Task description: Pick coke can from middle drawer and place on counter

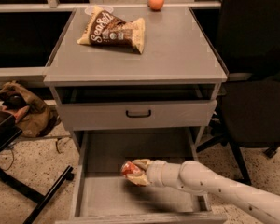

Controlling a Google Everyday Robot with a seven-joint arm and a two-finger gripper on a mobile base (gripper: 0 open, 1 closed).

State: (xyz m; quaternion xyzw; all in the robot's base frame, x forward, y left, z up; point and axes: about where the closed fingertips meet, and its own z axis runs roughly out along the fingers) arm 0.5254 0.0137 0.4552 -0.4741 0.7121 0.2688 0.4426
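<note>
You are at the grasp-and-lift step: the gripper sits low inside the open middle drawer, its fingers pinching the coke can from above and below; the can lies on its side near the centre of the drawer floor, and you cannot tell whether it has left the floor yet. Your next move, by my reading, is to raise the can clear of the low drawer walls, bring it out toward the drawer's open front, then carry it up and over the edge of the worktop; keep the grip firm, since a sideways can may slip. Mind the drawer front with the black handle just above and behind the can, and the overhanging worktop edge above it; a straight vertical lift further back would likely meet them. On the worktop, the snack bag takes the left rear and the orange sits at the back edge; the front right is bare, so aim there. A dark chair stands close on the right, beside the arm's path.
</note>
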